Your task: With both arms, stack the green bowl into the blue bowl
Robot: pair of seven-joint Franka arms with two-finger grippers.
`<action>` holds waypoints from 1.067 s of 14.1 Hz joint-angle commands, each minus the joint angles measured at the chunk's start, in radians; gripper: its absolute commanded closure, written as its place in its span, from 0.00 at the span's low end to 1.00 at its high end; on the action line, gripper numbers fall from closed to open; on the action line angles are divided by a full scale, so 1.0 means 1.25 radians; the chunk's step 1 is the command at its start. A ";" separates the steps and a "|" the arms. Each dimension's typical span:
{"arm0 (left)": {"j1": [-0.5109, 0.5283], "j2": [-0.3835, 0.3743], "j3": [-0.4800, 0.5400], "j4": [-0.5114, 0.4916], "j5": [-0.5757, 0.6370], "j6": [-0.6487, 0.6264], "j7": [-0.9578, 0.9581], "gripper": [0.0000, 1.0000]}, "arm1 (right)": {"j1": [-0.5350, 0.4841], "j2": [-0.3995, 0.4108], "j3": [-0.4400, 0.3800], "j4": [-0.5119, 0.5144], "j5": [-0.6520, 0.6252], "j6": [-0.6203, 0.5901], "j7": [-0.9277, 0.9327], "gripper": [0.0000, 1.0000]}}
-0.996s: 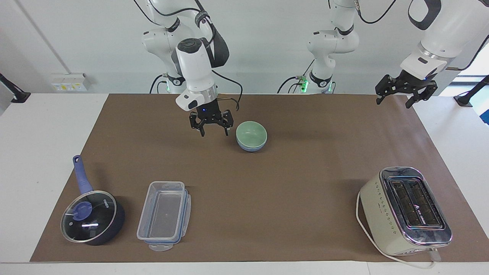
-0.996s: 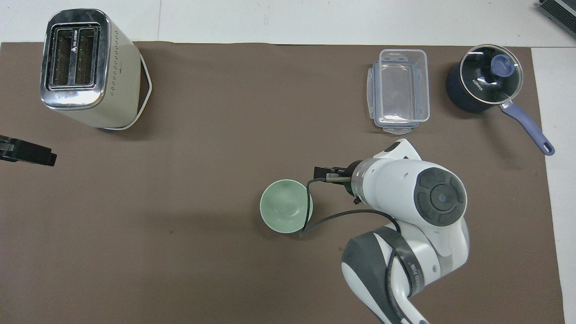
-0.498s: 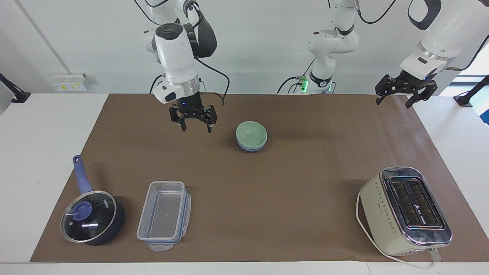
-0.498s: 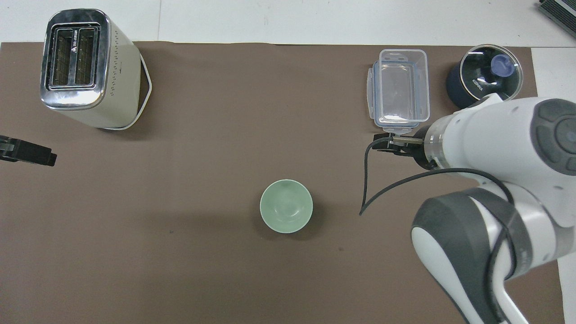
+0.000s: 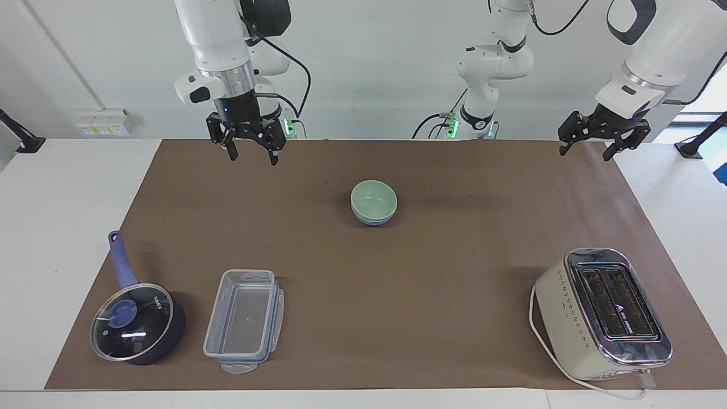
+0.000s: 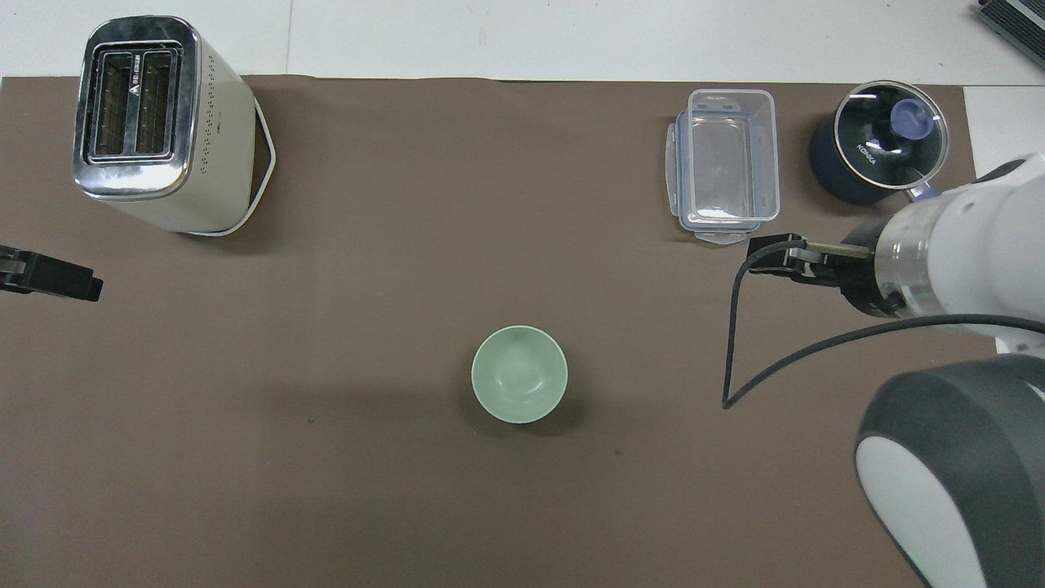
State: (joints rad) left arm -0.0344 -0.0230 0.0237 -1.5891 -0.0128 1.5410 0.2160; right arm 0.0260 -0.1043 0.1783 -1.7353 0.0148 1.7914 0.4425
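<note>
Green bowl [image 5: 373, 197] sits nested in the blue bowl [image 5: 372, 218] at mid-table, untouched. Right gripper [image 5: 246, 134], fingers spread and empty, hangs raised toward its own end, nearer the stack than the left gripper [image 5: 601, 133], which waits open and empty.

The stacked green bowl [image 5: 373, 198] and blue bowl [image 5: 373, 219] stand alone mid-mat with bare brown mat [image 5: 454, 272] all around. Farther from the robots stand the obstacles: saucepan [image 5: 136, 324] and clear container [image 5: 244, 322] toward the right arm's end, toaster [image 5: 605, 312] toward the left arm's end.
</note>
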 commanded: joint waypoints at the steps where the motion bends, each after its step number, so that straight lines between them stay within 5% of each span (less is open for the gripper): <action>1: 0.008 -0.011 -0.004 -0.009 -0.008 -0.007 -0.008 0.00 | -0.054 0.002 0.007 0.079 0.009 -0.083 -0.014 0.00; 4: 0.005 -0.012 -0.004 -0.010 -0.008 -0.007 -0.008 0.00 | -0.094 -0.001 0.000 0.118 0.009 -0.164 -0.015 0.00; 9: 0.003 -0.012 -0.004 -0.011 -0.008 -0.006 -0.008 0.00 | -0.098 -0.032 -0.114 0.123 0.008 -0.222 -0.139 0.00; 15: 0.001 -0.012 -0.004 -0.011 -0.008 -0.006 -0.008 0.00 | -0.064 -0.031 -0.110 0.079 -0.008 -0.219 -0.177 0.00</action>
State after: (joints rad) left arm -0.0344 -0.0230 0.0196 -1.5892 -0.0129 1.5406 0.2155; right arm -0.0730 -0.1372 0.0330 -1.6126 0.0156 1.5136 0.2272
